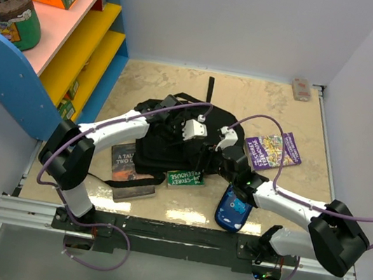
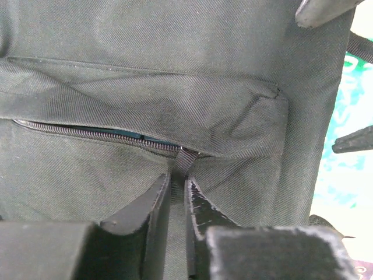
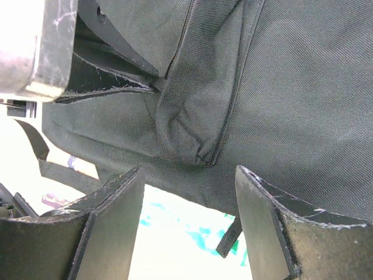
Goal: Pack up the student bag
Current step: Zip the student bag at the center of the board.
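Just beyond a green book (image 1: 185, 179), the backpack (image 1: 156, 153) lies slumped in the middle of the table (image 1: 284, 106), floppy black fabric with a pocket zip (image 2: 93, 133) partly undone. The left gripper (image 2: 178, 182) is pinched almost closed on the zip pull (image 2: 186, 158). The right gripper (image 3: 189, 175) stands wide apart at a fold on the backpack's right side, clamping nothing.

You can note the student bag (image 2: 145, 46) as matt black twill cloth with a coarse weave; its zip pull (image 2: 186, 156) is a woven webbing tab. On your left gripper (image 2: 178, 178), fingers (image 2: 201, 216) are black plastic, edges scuffed pale. Table (image 1: 250, 97): smooth mottled beige, faint sheen. Purple book (image 1: 273, 151): glossy paper cover.
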`<state>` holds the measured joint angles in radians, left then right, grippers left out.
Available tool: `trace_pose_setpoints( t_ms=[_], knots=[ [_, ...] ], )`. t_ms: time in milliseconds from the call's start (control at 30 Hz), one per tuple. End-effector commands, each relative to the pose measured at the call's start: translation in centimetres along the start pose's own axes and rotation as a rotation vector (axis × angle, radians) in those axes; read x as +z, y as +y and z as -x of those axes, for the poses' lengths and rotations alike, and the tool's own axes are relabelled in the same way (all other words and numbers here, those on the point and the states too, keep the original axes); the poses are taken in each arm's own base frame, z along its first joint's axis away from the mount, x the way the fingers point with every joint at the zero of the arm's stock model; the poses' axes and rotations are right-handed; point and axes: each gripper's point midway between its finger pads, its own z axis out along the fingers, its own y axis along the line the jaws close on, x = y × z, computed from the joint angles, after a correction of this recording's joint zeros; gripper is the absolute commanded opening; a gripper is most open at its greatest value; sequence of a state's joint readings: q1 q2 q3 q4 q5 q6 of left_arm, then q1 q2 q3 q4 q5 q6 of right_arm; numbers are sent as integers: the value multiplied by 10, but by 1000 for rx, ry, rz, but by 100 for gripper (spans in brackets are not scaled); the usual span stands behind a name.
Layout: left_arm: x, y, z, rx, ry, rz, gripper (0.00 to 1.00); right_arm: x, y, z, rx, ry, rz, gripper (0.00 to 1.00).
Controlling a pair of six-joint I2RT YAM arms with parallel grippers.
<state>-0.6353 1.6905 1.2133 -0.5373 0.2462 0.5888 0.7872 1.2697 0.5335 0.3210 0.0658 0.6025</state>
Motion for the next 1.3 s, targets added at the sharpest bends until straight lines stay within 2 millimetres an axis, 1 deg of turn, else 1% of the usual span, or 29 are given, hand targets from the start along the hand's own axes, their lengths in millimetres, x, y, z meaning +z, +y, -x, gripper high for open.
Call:
trace_pose_setpoints(
  t_ms=[0, 33, 100, 133, 167, 267, 333, 467, 667, 700, 767, 900, 933, 1000, 1033, 1100, 1133, 1167, 1200, 1233, 1267],
  knots=[
    [3, 3, 2, 18, -18, 1, 15, 0, 5, 12, 3, -41, 5, 66],
    [2, 1, 2, 18, -21, -8, 9, 1, 5, 10, -6, -38, 4, 66],
    [0, 1, 4, 17, -26, -10, 5, 2, 5, 13, -5, -46, 0, 65],
    [0, 1, 4, 15, -26, -13, 0, 4, 4, 11, -7, -38, -1, 64],
    [-2, 1, 6, 13, -30, -12, 0, 6, 6, 12, -7, -44, 8, 61],
    [-6, 1, 10, 1, -40, -18, 0, 14, 8, 13, -23, -38, 9, 61],
    [-7, 0, 10, -3, -43, -21, 0, 19, 8, 16, -41, -44, 2, 62],
    [-8, 0, 10, -9, -42, -17, 0, 28, 17, 20, -71, -46, 8, 68],
    [-8, 0, 12, -24, -48, -16, 0, 37, 26, 24, -75, -63, 27, 70],
    [-8, 0, 13, -24, -49, -16, 0, 40, 25, 20, -75, -52, 22, 70],
    [-8, 1, 14, -30, -53, -11, 0, 44, 27, 17, -79, -48, 22, 69],
    [-10, 2, 17, -42, -63, -10, 0, 51, 21, 2, -85, -19, -8, 65],
    [-10, 2, 17, -44, -67, -10, 0, 51, 20, -2, -84, -16, -13, 60],
    [-10, 5, 18, -68, -78, 3, 0, 52, 18, -6, -77, -13, -25, 52],
    [-9, 5, 17, -71, -83, 5, 0, 53, 17, -11, -81, -2, -29, 45],
    [-8, 8, 17, -89, -87, 20, 0, 52, 18, -13, -86, -8, -42, 38],
    [-7, 10, 16, -96, -84, 29, 0, 50, 22, -14, -91, -10, -37, 30],
    [-7, 14, 15, -111, -81, 43, 0, 48, 23, -14, -94, -12, -39, 25],
    [-6, 23, 14, -123, -77, 81, 0, 47, 22, -13, -99, -23, -51, 21],
    [-6, 28, 15, -143, -82, 98, 0, 45, 24, -14, -105, -21, -52, 9],
    [-8, 39, 14, -167, -92, 131, 0, 43, 24, -15, -108, -22, -57, 3]
  ],
)
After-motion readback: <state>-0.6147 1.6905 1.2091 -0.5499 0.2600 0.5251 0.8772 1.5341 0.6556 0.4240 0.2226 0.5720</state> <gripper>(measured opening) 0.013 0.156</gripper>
